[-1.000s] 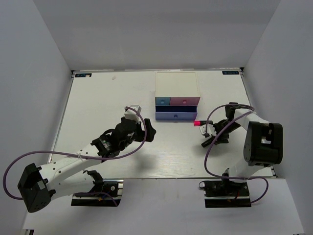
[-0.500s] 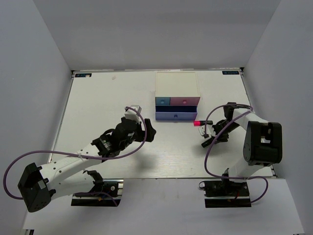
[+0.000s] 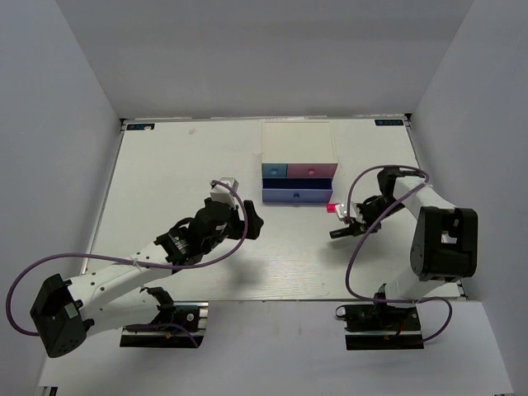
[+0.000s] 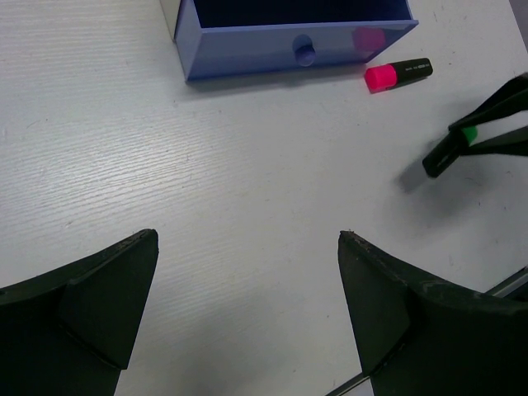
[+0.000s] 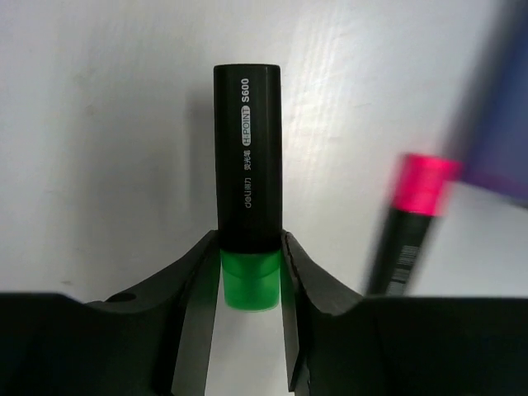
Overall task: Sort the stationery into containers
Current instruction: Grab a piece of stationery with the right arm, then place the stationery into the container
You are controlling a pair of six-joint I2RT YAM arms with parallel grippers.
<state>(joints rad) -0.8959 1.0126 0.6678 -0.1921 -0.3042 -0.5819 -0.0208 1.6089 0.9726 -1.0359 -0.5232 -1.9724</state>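
My right gripper [image 5: 250, 241] is shut on the green-capped highlighter [image 5: 247, 165], gripping it at the cap, body pointing away. In the top view this gripper [image 3: 341, 232] is right of the drawer box [image 3: 299, 144]. The pink-capped highlighter [image 3: 333, 209] lies on the table beside it, near the right end of the open blue-purple drawer [image 3: 297, 195]; it also shows in the right wrist view [image 5: 412, 219]. My left gripper [image 3: 250, 220] is open and empty, left of the box. The left wrist view shows the drawer [image 4: 247, 49], pink highlighter [image 4: 398, 73] and held green highlighter [image 4: 445, 154]. The orange highlighter and erasers are out of view.
The blue [image 3: 273, 172] and pink [image 3: 311, 171] drawer fronts are closed above the open drawer. Grey walls enclose the white table [image 3: 165, 173] on three sides. Purple cables loop by both arms.
My right gripper has moved left and slightly up with the green highlighter, closer to the pink highlighter. The left arm has not moved.
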